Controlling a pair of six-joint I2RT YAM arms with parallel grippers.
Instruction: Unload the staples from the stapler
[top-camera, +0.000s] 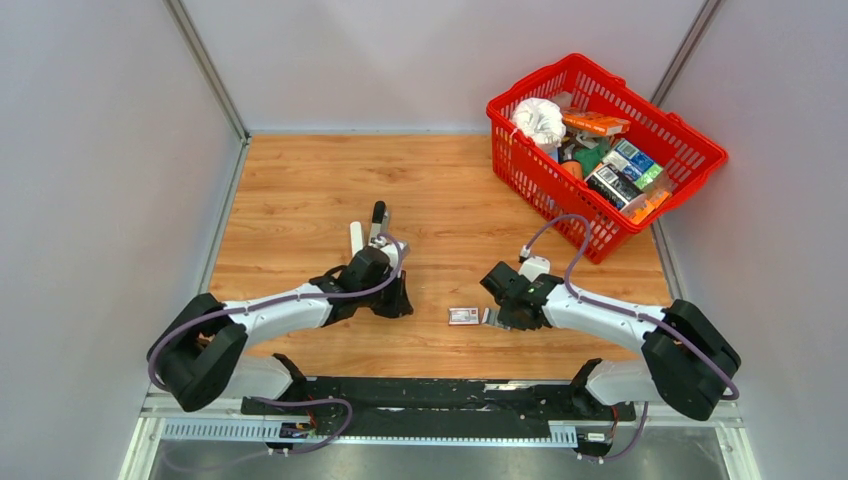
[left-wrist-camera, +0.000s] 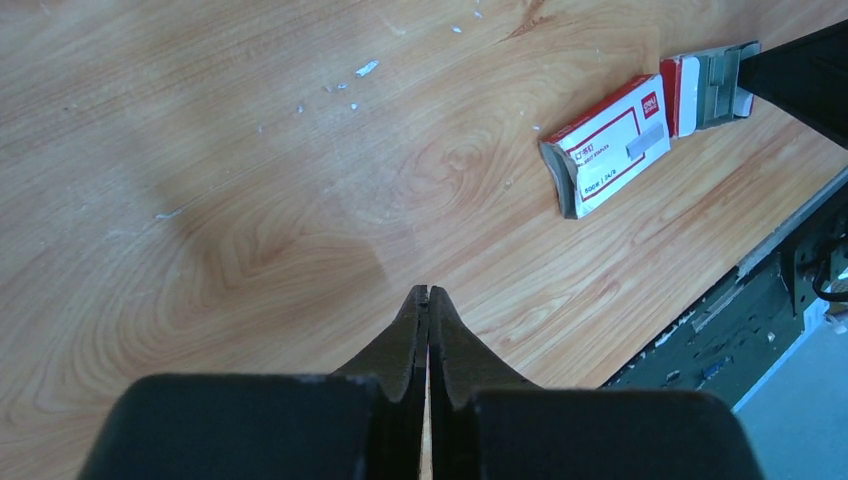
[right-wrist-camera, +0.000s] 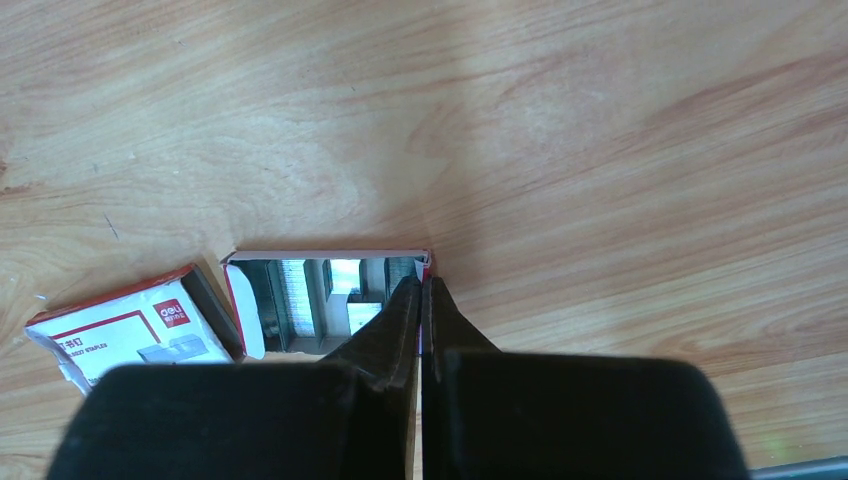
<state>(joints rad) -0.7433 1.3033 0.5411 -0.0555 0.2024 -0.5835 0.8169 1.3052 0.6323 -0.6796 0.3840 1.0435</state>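
Here, "deli" box (right-wrist-camera: 130, 335), perhaps "STAPLES", beside staples (right-wrist-camera: 296, 290).

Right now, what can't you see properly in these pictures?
- Top view: the likely stapler, too small and partly behind the left arm to show whether it is loaded.
- Right wrist view: whether the right gripper pinches the tray's wall; its own fingers cover that spot.
- Top view: things low in the basket, buried under others.

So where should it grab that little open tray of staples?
Probably from above, pinching one thin upright wall of the open tray. It lies flat with its open side up, so the walls' top edges are the only parts standing free.
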